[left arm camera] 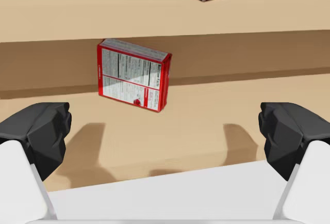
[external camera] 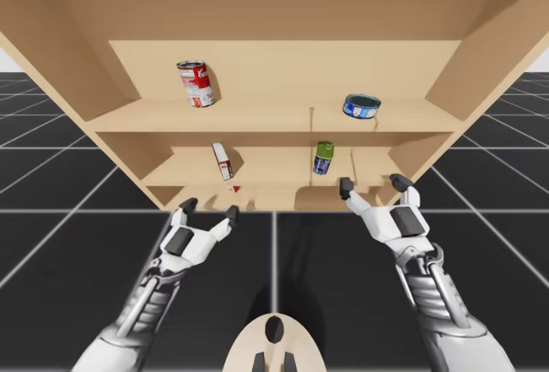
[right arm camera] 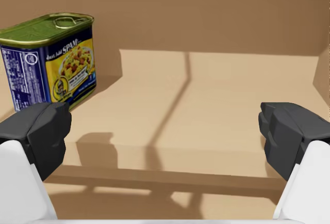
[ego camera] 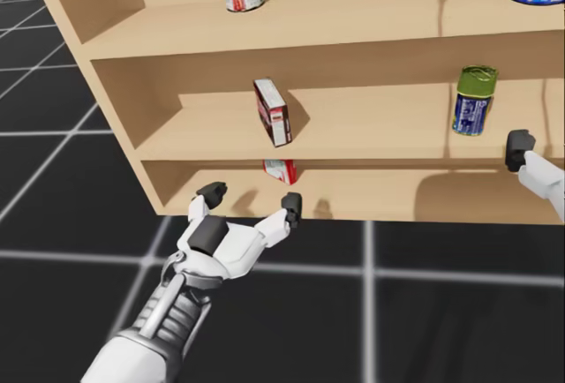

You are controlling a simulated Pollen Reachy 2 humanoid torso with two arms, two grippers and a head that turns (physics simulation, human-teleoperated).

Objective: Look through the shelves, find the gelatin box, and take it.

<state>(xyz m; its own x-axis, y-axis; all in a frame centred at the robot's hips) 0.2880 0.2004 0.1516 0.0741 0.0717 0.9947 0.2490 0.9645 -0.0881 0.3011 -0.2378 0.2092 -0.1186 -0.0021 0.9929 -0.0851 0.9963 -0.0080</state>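
**Gelatin box [left arm camera: 134, 74] at the back of the bottom shelf [ego camera: 397, 196], nothing gripped**

Sat small and red, slightly askew, against or just short of the shelf's back, straight ahead of the left gripper [left arm camera: 165, 131] and well apart from it. Needed, in all likelihood, a reach into the low opening before any squeeze.

Risked a mix-up first: could have closed on the darker box [ego camera: 272, 111] one shelf up, almost directly above and much the same shape. Could have clipped the bottom shelf's front edge, or the middle shelf [ego camera: 371, 140] overhead, with a fingertip, given how shallow that opening looked. Could have shoved the gelatin box flat against the back or toppled it, if met face-on rather than straddled from two sides. Might have lost it from a pinch across the corners, given the skewed pose.

Held the left fingers [left arm camera: 38, 131] spread wide, touching nothing and holding nothing. Showed the right gripper [right arm camera: 165, 131] just as wide and just as empty, at the front of the middle shelf, with a green-lidded blue tin [right arm camera: 51, 53] ahead of one finger and off to its side, untouched.
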